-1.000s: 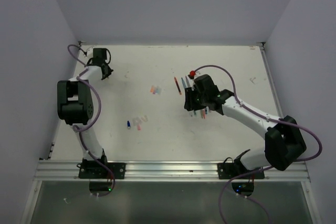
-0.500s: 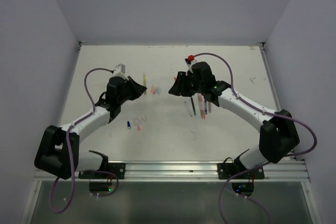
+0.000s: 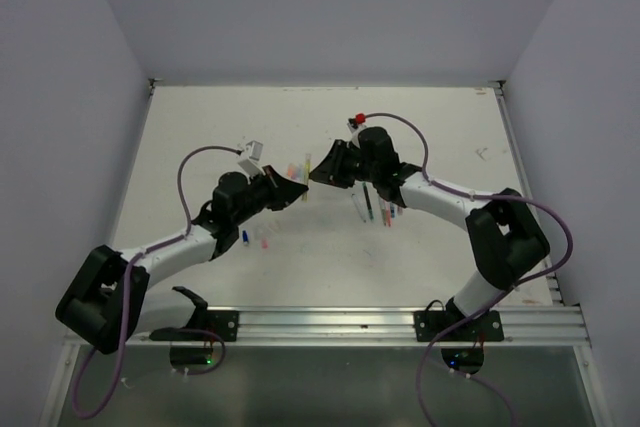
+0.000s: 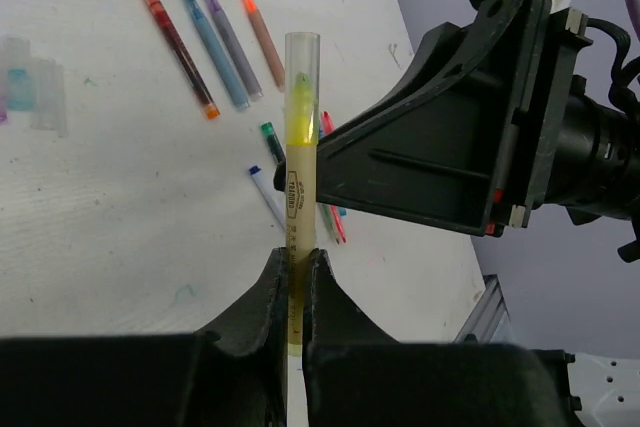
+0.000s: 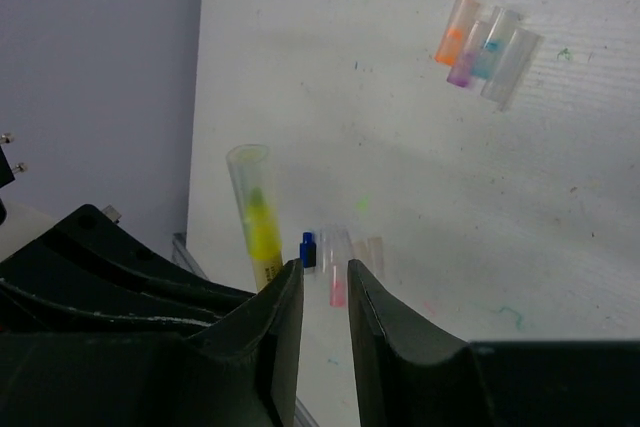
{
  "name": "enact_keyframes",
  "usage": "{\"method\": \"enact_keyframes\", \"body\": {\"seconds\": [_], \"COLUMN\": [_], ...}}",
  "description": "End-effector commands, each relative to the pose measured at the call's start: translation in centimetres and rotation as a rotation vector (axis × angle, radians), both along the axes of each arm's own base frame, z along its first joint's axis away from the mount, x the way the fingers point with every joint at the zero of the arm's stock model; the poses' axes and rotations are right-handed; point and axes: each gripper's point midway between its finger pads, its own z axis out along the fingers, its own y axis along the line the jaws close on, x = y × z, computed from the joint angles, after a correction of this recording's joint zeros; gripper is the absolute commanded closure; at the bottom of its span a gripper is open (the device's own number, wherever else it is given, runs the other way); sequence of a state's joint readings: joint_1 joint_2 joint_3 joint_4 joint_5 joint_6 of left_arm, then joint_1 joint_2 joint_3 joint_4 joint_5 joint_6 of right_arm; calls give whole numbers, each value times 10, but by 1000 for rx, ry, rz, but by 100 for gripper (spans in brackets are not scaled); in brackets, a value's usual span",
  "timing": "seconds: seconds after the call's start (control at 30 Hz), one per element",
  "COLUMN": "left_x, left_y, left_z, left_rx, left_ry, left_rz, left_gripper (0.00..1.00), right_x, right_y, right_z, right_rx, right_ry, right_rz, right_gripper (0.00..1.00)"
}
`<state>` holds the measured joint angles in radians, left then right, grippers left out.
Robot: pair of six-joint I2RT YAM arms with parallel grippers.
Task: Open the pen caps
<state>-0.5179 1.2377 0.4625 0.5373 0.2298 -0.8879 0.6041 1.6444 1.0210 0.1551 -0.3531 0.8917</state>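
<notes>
While left pincer is pinching the yellow highlighter, right pincer is hovering slightly spread.
Its clear cap is probably handling light, slick, stiff; grip mid-cap.

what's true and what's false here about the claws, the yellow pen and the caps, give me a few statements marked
1. The left claw is shut on a yellow pen. True.
2. The yellow pen's clear cap is off. False: it sits over the pen's tip.
3. The right claw grips that cap. False: its fingers stand apart with nothing between them, and the cap is beside them.
4. Loose clear caps lie grouped on the table. True.
</notes>
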Motion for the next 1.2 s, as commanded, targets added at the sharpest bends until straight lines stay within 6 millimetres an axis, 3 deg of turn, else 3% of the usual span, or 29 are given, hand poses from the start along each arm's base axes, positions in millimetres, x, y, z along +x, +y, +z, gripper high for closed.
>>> {"method": "enact_keyframes", "body": {"seconds": [0.0,0.23,0.5,0.9,1.17], "left_x": [-1,3,13,10,7], "left_y": [-17,-20,-7,-17,-24], "left_z": [22,24,22,31,26], "left_rx": [-66,-51,-1,-28,-27], "left_ry": [-62,-60,-9,-19,-9], "left_rz": [-36,-30,66,18,-8], "left_gripper": [100,100,100,100,100], "right_x": [-1,-5,-7,-4,-1], "right_y": [14,8,-11,7,16], "right_z": [24,28,38,35,35], "right_rx": [101,105,44,93,122], "right_ry": [-46,-68,-133,-116,-114], "right_rz": [20,13,-40,6,22], "right_gripper": [72,73,73,74,74]}}
